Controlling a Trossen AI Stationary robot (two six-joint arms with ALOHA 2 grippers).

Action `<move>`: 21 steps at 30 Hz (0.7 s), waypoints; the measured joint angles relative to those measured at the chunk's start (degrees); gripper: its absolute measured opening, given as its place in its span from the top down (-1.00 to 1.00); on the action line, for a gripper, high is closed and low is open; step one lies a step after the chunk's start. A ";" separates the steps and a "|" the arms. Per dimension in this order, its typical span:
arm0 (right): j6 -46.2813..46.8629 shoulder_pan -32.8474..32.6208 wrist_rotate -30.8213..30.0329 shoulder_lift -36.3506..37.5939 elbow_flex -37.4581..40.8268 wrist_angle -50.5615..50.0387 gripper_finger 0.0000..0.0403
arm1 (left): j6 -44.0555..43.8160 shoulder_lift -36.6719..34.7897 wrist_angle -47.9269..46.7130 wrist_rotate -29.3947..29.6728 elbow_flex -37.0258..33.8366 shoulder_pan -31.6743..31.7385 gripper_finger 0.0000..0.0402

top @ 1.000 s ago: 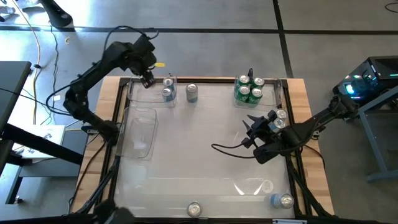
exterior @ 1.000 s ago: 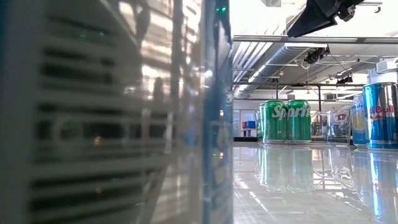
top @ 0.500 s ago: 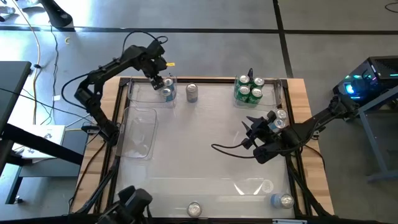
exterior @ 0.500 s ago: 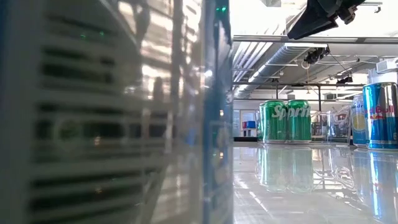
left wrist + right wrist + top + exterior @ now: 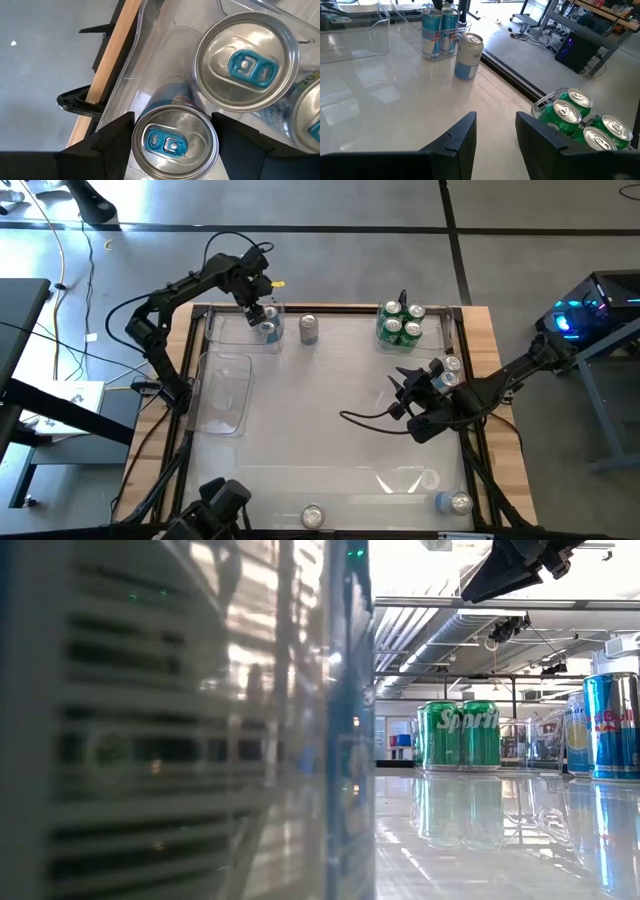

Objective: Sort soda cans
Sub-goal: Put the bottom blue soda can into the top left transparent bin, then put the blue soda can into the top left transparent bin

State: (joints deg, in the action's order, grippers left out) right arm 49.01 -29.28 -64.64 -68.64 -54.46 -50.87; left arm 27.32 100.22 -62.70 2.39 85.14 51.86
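A: Starting with the left gripper (image 5: 262,313). Found where?

B: At the table's (image 5: 320,420) far left corner, low over the blue cans (image 5: 268,322) standing in a clear tray (image 5: 232,332).

A: Gripping anything?

B: No. From the wrist, fingers (image 5: 117,137) spread wide, straddling the first can (image 5: 172,142), one on each side and close to its rim. Cannot tell about actual contact. Upright, that can, touching or nearly touching the second can (image 5: 247,62) beside it.

A: And the right gripper (image 5: 408,385)?

B: Hanging above the table, right of the middle. Fingers (image 5: 462,132) parted, gripping nothing, only tabletop in the gap.

A: Moving on to the other cans. Placed where?

B: Four green cans (image 5: 400,323) packed tight at the far right. A silver can (image 5: 308,328) alone on the table, just beside the tray with the blue ones. An edge pair (image 5: 448,370) by the right arm, against the table's right side. A front can (image 5: 313,515) at the near edge, around the middle. A corner can (image 5: 458,502) near the right front corner.

A: All upright?

B: Upright, judging by the round tops facing up.

A: Anything else on the table?

B: A side tray (image 5: 225,390), clear plastic, along the left side, well apart from the right gripper.
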 joint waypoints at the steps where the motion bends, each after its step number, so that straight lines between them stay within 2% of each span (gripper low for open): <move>1: 0.00 -0.02 0.00 0.00 0.00 0.00 0.34 | 0.17 -0.04 -0.01 -0.12 -0.01 0.00 -0.21; 14: -0.19 -0.02 0.15 0.00 0.00 -0.04 0.34 | 1.30 -0.01 -1.17 -4.02 0.29 -0.02 -0.51; 21: -0.20 -0.02 0.20 0.00 0.00 -0.21 0.34 | 1.84 -0.01 -4.54 -4.04 6.85 -0.02 -0.52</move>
State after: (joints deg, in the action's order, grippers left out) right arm 48.82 -29.30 -64.45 -68.64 -54.46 -51.09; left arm 29.16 100.20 -67.24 -1.65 91.99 51.83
